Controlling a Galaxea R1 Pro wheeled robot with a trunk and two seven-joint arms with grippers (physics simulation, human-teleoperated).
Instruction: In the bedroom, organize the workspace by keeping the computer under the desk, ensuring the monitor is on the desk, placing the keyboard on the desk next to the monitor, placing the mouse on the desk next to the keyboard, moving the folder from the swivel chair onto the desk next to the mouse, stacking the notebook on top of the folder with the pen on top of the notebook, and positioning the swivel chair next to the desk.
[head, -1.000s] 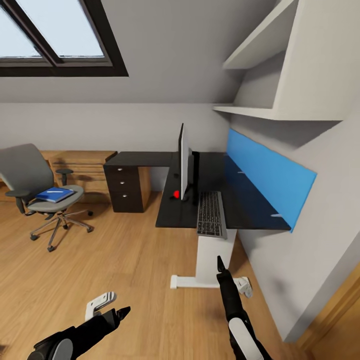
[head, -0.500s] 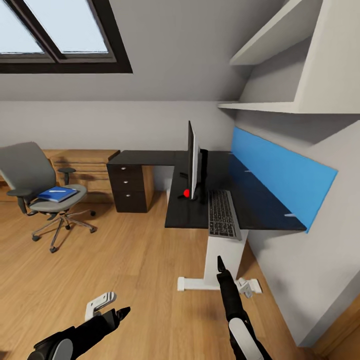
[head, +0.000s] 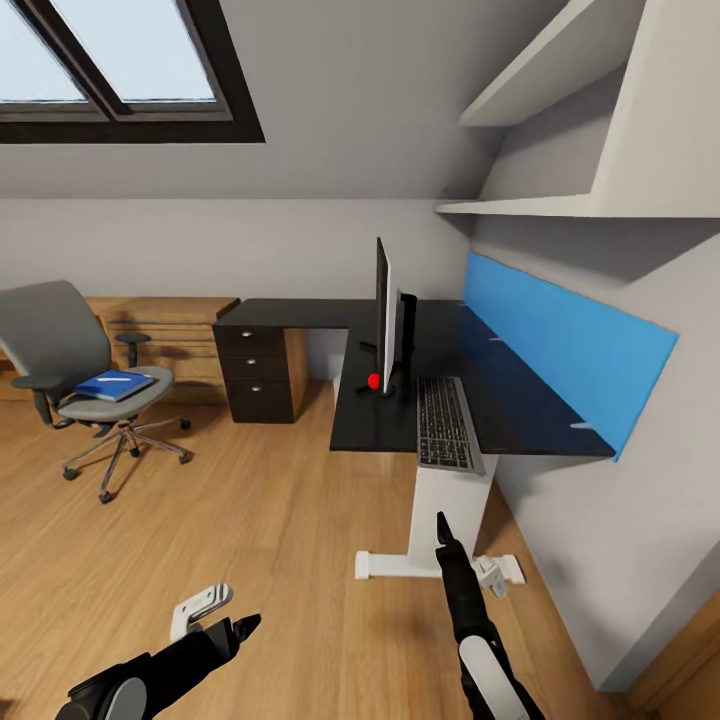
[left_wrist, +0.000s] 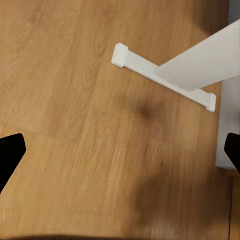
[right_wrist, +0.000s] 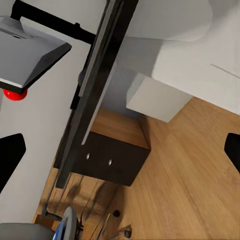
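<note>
The black-topped desk (head: 385, 425) stands ahead against the right wall. On it the monitor (head: 384, 310) is seen edge-on, and the keyboard (head: 446, 424) lies beside it at the front edge. Far left, the swivel chair (head: 60, 345) carries the blue folder (head: 110, 386) on its seat, with the pen (head: 117, 379) on top. The computer and mouse are out of view. My left gripper (head: 240, 628) (left_wrist: 120, 150) is open over the floor. My right gripper (head: 442, 528) (right_wrist: 120, 150) is open in front of the desk's white leg (head: 450, 500). Both are empty.
A dark drawer unit (head: 258, 375) supports the desk's far wing, with a light wooden dresser (head: 170, 335) beside it. A blue panel (head: 560, 365) and white shelves (head: 540, 205) line the right wall. The desk's white foot (left_wrist: 160, 77) lies on the wooden floor (head: 260, 520).
The whole view has shifted, so the desk now sits a little further right and nearer. That is camera motion. Both arms keep the same pose and both grippers stay open.
</note>
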